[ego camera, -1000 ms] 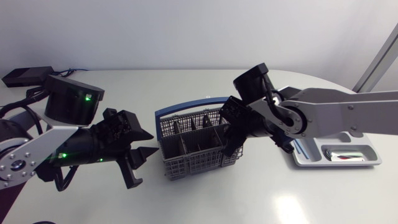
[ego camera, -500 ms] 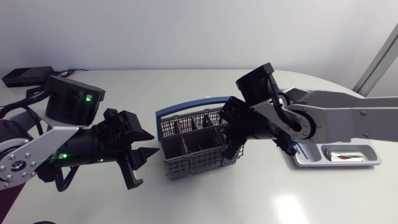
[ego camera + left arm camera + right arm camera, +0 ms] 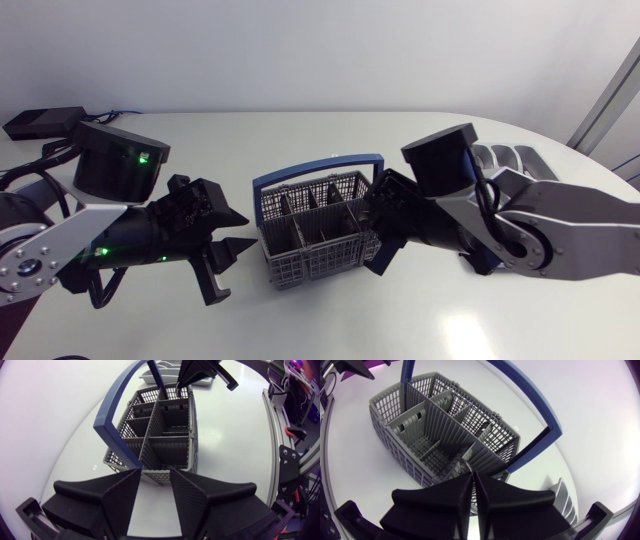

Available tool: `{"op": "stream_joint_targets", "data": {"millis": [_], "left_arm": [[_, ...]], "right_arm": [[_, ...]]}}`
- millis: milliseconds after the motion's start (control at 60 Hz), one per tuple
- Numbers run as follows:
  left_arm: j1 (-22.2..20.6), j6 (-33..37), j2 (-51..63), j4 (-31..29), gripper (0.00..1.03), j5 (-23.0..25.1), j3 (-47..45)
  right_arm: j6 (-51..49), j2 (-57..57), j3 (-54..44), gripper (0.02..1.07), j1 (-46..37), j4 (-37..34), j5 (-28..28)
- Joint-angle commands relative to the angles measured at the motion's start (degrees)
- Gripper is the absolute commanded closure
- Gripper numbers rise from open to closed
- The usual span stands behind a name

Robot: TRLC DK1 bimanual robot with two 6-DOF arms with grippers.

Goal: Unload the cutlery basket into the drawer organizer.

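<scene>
Cutlery basket: a grey mesh cutlery basket (image 3: pixel 315 228) stands at the middle of the white worktop (image 3: pixel 300 320), split by dividers into several compartments.
Handle: the blue handle (image 3: pixel 318 165) stands upright, arching over the basket.
Left hand: the left hand (image 3: pixel 240 232) hangs just beside the basket's left end without touching it. Its wedge fingers (image 3: pixel 122 497) are apart, with bare worktop showing in the gap.
Right hand: the right hand (image 3: pixel 472 474) is at the basket's right end, its tips over the end compartment. Its fingers (image 3: pixel 452 495) are pressed nearly together on a thin silvery cutlery piece (image 3: pixel 465 465), with only a slit between them.
Drawer organizer: the pale grey drawer organizer (image 3: pixel 505 157) lies on the worktop well to the right of the basket, mostly hidden behind the right arm (image 3: pixel 540 225).
Writing: a small mark (image 3: pixel 333 155) on the worktop just behind the basket is too small to read.
Other: a flat black box (image 3: pixel 42 121) sits at the worktop's far left corner.
</scene>
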Motion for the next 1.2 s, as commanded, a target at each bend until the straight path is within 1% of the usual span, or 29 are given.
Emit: {"op": "stream_joint_targets", "data": {"millis": [0, 233, 367, 567, 733, 900, 1183], "left_arm": [[-0.39, -1.13, -0.43, -0.29, 0.59, -0.49, -1.36], [-0.66, -1.21, -0.69, -0.73, 0.59, -0.58, -0.22], [-0.83, -1.21, -0.87, -0.99, 0.59, -0.67, 0.13], [-1.1, -1.39, -0.87, -0.91, 0.59, -0.67, -0.04], [-1.54, -1.65, -0.96, -0.82, 0.59, -0.67, 0.13], [-1.8, -1.92, -1.66, -0.91, 0.59, -0.76, -0.04], [-2.33, -2.01, -1.75, -0.82, 0.59, -0.76, -0.13]], "right_arm": [[-0.45, -2.89, -1.88, 0.97, 0.42, 1.17, 0.34], [-1.42, -7.63, -1.71, 0.97, 1.13, 0.38, 0.42], [-2.3, -10.88, -0.21, 0.97, 1.39, -2.7, 0.42], [-3.27, -18.0, 2.6, 0.97, 1.3, -9.2, 0.86], [-3.79, -21.52, 4.36, 0.97, 0.34, -12.28, 1.13], [-6.08, -24.6, 6.82, 0.97, -2.12, -16.94, 1.13], [-13.46, -29.78, 5.94, 0.97, -9.95, -22.12, 0.25]]}}
